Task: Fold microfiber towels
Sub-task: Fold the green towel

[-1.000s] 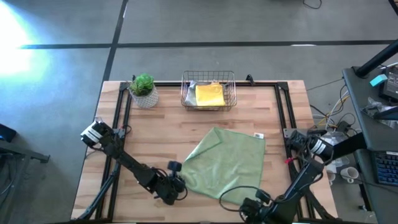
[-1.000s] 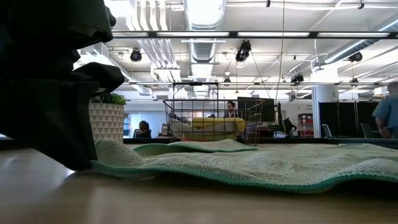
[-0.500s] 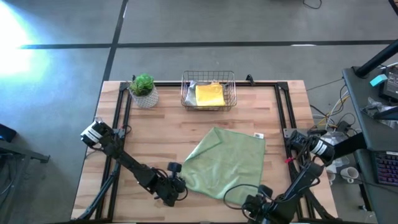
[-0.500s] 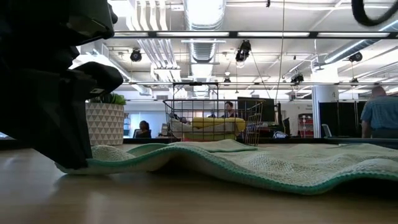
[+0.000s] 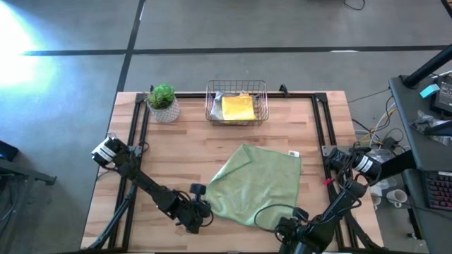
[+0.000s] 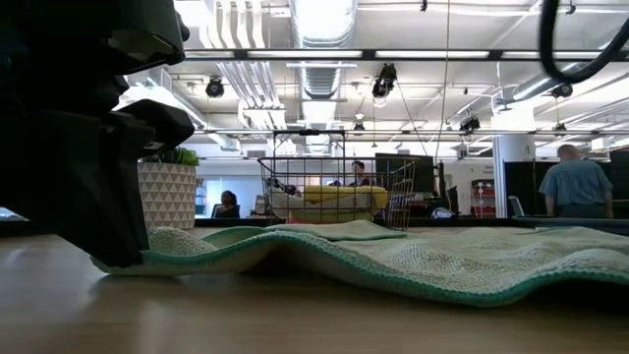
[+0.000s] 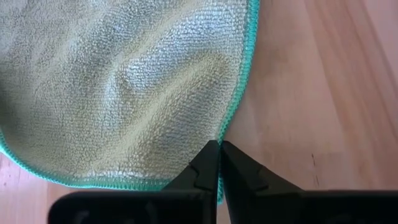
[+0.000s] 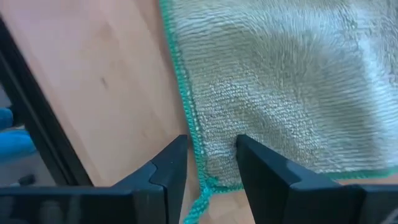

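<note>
While your left gripper (image 7: 219,149) is pinched shut on the near-left hem of the pale sage green towel (image 5: 258,185) spread mid-table, settle your right gripper (image 8: 211,152), fingers apart astride the near-right corner, fully over the edge before closing.

Right tool (image 5: 300,236) cut off by bottom edge in high view. Low view: big dark blur at left hides the sage towel (image 6: 413,258) corner and half the plant pot (image 6: 169,192). Basket (image 5: 237,103) contents beside the yellow towel (image 5: 238,108) too small to tell. Person (image 6: 575,184) beyond worktop, back turned, blurry.
</note>
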You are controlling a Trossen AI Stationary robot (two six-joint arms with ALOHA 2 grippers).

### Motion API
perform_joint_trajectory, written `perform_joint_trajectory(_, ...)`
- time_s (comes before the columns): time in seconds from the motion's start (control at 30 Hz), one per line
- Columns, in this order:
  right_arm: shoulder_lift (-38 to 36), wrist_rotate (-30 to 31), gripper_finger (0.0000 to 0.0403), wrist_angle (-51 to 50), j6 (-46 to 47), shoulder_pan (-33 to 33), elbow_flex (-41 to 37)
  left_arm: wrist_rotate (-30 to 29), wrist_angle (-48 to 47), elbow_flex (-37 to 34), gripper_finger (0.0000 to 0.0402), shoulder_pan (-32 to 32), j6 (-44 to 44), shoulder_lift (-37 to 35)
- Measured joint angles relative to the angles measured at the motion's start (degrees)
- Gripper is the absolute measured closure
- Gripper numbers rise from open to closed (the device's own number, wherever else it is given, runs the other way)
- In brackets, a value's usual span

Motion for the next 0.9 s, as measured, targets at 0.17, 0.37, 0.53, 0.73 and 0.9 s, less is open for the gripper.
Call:
perform_joint_trajectory(0.17,2.4,-4.1,0.0295,-0.5,1.7,-2.3,-1.0,0.0,0.1,0.4,0.0401,0.1,-0.1,-0.1)
perform_joint_trajectory(0.37,3.4,-5.2,0.0382,0.4,2.1,-3.1,-1.1,0.2,0.0,0.7,0.0402,0.1,-0.1,-0.1)
perform_joint_trajectory(0.53,2.0,-5.2,0.0393,-0.7,2.6,-3.1,0.2,0.2,-0.9,1.0,0.0402,0.1,0.0,-0.5)
perform_joint_trajectory(0.73,1.0,-5.0,0.0394,-8.2,2.0,-3.1,8.6,0.1,-3.5,3.0,0.0402,0.3,0.8,-3.5)
perform_joint_trajectory(0.9,0.7,-3.9,0.0394,-19.1,2.4,-3.2,18.3,0.0,-8.2,5.0,0.0401,0.3,2.1,-6.2)
